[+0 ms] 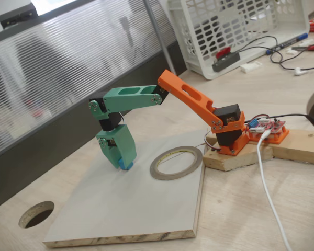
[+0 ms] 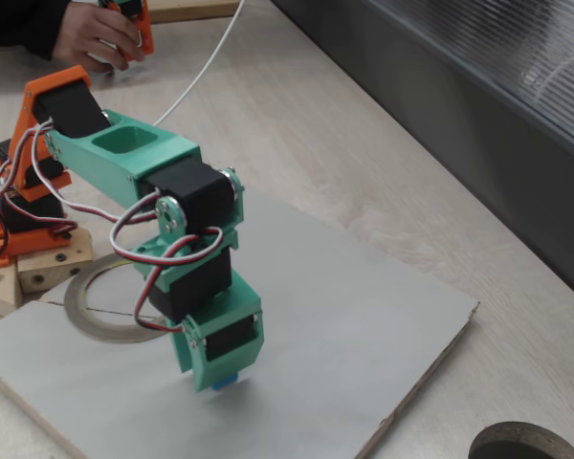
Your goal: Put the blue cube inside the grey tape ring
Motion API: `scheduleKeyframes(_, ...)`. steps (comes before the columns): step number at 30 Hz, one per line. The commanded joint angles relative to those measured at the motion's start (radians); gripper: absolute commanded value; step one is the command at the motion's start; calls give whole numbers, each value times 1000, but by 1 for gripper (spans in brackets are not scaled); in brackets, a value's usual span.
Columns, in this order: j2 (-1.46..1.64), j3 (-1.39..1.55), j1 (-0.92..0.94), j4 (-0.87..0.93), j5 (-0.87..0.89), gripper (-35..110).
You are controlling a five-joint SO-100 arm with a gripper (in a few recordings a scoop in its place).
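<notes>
- Since the green gripper [image 1: 124, 163] stands nose-down on the pale board [image 1: 120, 209] with the blue cube [image 1: 126, 165] showing at its tip, the jaws look closed around the cube or very nearly so; whether they truly pinch it I cannot tell, as the green shell hides the contact.
- The cube sits just beside the grey tape ring [image 1: 176, 162], on the ring's left in a fixed view, outside the opening and at or just off the board.
- In a fixed view from the other side, only a sliver of the cube [image 2: 226, 382] peeks beneath the gripper [image 2: 222, 368], with the ring [image 2: 100, 311] behind the arm.
- Judging by looks, the cube is light, rigid and smooth-faced: it should not crush, but may slip or twist if caught on corners.
- Best hold, I judge: two opposite flat faces, squarely, low enough to keep it level.
- The ring is thin and flat, likely light too, so a brush from the jaws could shove it across the board.
- The ring's opening is far wider than the cube.
</notes>
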Motion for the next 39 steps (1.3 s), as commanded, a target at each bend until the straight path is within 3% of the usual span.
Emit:
scheduleKeyframes(1,64,-3,9,-5,6,10)
scheduleKeyframes(20,265,15,9,9,3,10)
scheduleKeyframes(39,775,781,-3,-3,6,10)
